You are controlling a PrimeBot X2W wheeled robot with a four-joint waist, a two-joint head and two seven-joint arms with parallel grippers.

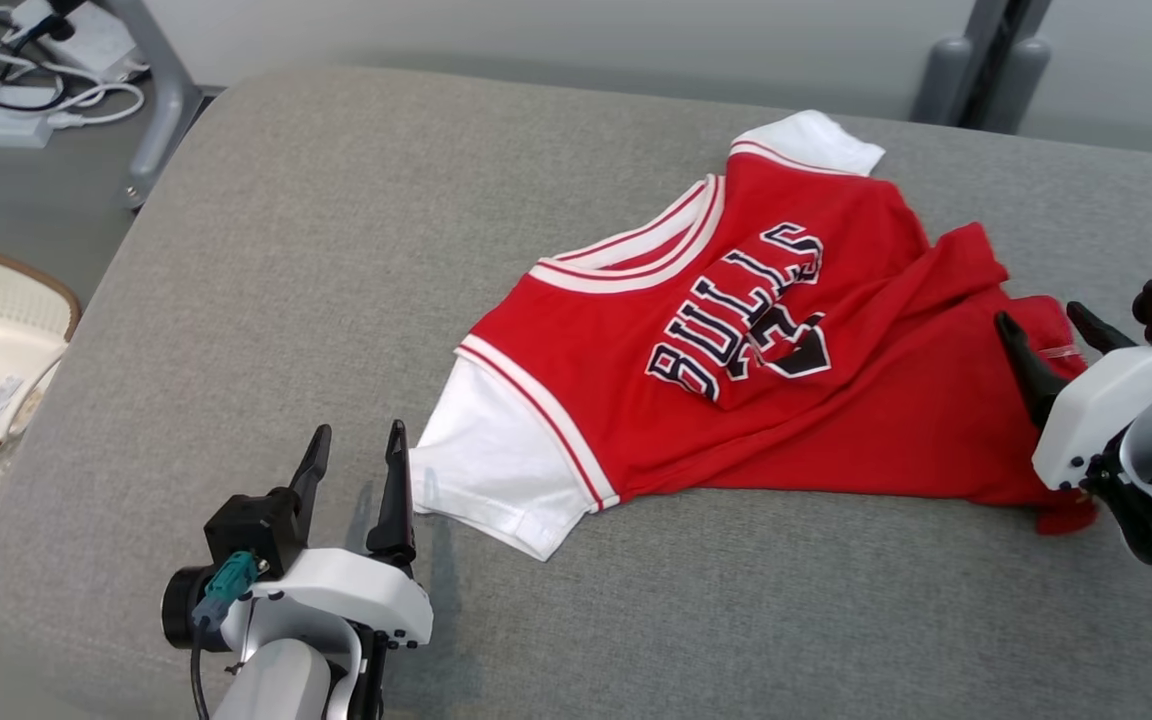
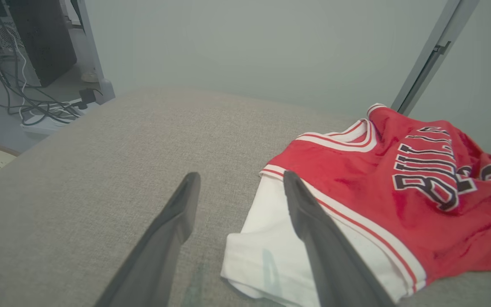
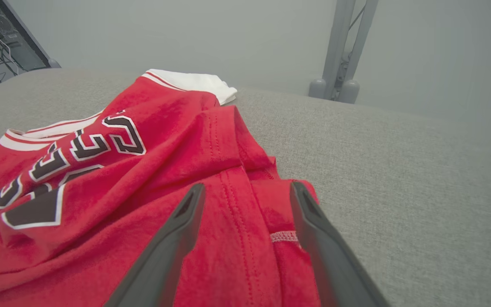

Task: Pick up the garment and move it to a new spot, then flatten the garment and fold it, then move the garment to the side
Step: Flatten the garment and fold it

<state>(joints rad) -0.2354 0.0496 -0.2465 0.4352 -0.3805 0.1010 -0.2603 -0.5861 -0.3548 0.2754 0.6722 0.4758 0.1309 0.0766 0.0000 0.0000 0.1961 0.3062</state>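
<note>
- Red jersey (image 1: 736, 400) lies rumpled on the grey cushion (image 1: 286, 250).
- Left jaws wide apart, empty, just beside its white sleeve (image 1: 486, 490).
- Right jaws likewise, over the red hem (image 3: 245, 221).
</note>
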